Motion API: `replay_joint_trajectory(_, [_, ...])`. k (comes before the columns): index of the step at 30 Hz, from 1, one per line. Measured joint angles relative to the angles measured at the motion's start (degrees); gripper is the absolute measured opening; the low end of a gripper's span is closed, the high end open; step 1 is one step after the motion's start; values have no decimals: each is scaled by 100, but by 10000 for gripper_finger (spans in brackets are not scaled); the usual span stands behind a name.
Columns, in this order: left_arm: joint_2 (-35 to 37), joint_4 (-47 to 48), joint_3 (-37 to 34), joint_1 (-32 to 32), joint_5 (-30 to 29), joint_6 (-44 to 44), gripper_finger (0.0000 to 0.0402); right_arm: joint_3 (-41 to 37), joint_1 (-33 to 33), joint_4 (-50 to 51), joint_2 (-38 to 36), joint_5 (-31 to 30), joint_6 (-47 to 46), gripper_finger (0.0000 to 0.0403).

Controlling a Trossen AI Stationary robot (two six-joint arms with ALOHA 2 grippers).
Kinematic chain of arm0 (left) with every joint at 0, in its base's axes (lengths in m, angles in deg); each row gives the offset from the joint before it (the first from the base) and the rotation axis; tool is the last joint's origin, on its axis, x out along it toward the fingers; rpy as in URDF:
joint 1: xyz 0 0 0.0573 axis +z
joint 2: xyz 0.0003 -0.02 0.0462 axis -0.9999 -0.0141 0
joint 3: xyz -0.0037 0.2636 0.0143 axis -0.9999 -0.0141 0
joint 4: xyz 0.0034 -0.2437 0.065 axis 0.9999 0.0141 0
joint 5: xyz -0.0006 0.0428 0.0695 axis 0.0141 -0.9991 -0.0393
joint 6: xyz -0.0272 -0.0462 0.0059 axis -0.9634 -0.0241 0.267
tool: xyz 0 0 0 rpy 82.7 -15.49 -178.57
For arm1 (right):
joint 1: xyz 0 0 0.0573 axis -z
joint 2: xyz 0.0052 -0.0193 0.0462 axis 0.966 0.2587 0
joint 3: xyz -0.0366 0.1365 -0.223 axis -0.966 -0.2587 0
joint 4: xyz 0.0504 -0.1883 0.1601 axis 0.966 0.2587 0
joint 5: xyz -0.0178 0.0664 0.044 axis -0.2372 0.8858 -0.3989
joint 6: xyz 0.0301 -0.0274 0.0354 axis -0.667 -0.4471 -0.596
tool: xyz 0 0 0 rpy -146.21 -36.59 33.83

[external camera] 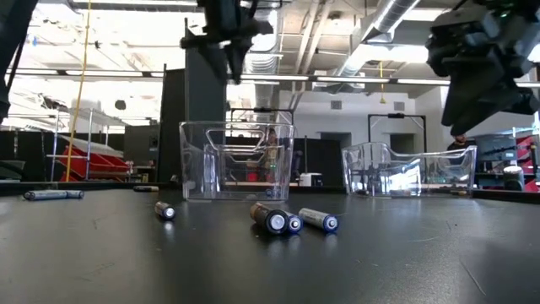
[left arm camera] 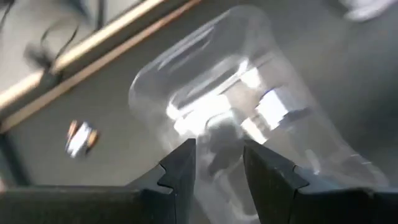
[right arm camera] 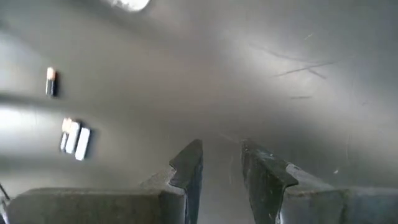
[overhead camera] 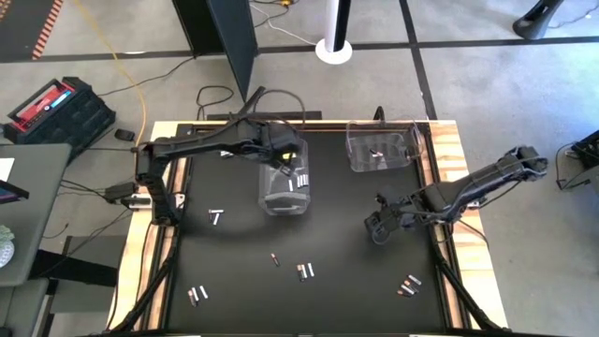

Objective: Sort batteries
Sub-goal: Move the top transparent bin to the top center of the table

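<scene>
High view: left claw (overhead camera: pixel 290 154), parted and empty, hangs over a clear bin (overhead camera: pixel 285 187) mid-table. Right claw (overhead camera: pixel 379 227), parted and empty, hovers near the right edge. Black table (overhead camera: pixel 346 281); batteries (overhead camera: pixel 305 271) scattered toward the front edge; two bins.

2 clear bins (overhead camera: pixel 285 183) stand on the table; about 12 loose batteries (overhead camera: pixel 305 271) lie around them.

Clear glossy plastic bins (overhead camera: pixel 285 183); matt black tabletop (overhead camera: pixel 346 243)
</scene>
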Motion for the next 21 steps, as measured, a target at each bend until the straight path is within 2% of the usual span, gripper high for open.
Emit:
replay_joint_trajectory(4, [101, -752, 0, 0, 216, 1242, 128, 0, 288, -122, 0, 0, -23, 127])
replay_joint_trajectory(9, [141, -1298, -55, 75, 1195, 2761, 128, 0, 735, -490, 4, -16, -474, 127])
replay_joint_trajectory(12, [206, -1548, -264, 225, 1494, 3242, 128, 0, 912, -959, 4, -368, -596, 127])
replay_joint_trajectory(15, [455, -1966, -767, 495, 1820, 3608, 128, 2, 899, -1629, 4, -1208, -604, 126])
replay_joint_trajectory(18, [931, -2487, -1596, 882, 2637, 3921, 128, 30, 825, -2055, 4, -1864, -618, 119])
replay_joint_trajectory(21, [1549, -3135, -2650, 1340, 3480, 4194, 128, 244, 725, -2018, 66, -2190, -754, 107])
